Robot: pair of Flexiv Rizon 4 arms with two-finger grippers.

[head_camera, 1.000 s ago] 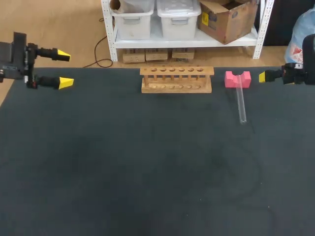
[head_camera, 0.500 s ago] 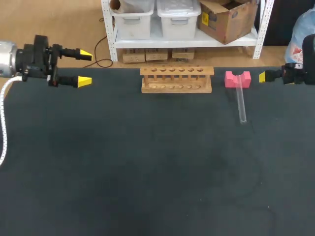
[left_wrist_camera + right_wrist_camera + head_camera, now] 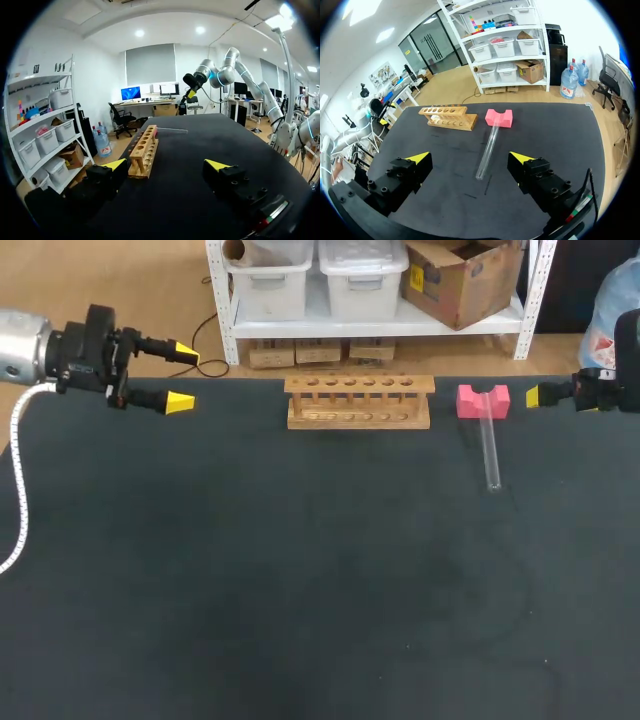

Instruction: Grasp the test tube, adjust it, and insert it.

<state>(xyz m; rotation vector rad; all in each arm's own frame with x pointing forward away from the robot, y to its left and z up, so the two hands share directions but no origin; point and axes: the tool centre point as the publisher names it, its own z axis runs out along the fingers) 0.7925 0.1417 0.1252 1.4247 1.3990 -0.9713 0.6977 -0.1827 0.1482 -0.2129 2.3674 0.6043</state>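
Two hands stood wide open, fingers spread, gripping nothing. Seen from the head view, the test tube (image 3: 490, 450) lay tilted on the dark table (image 3: 300, 600), apart from the right hand (image 3: 535, 395), at roughly its 8 o'clock. The tube's far end met the notch of a pink block (image 3: 483, 400), and its length ran toward 6 o'clock. The left hand (image 3: 184, 375) hung at the table's 10 o'clock corner, well apart from the tube. A wooden rack (image 3: 359, 402) stood at the table's 12 o'clock edge, between the hands.
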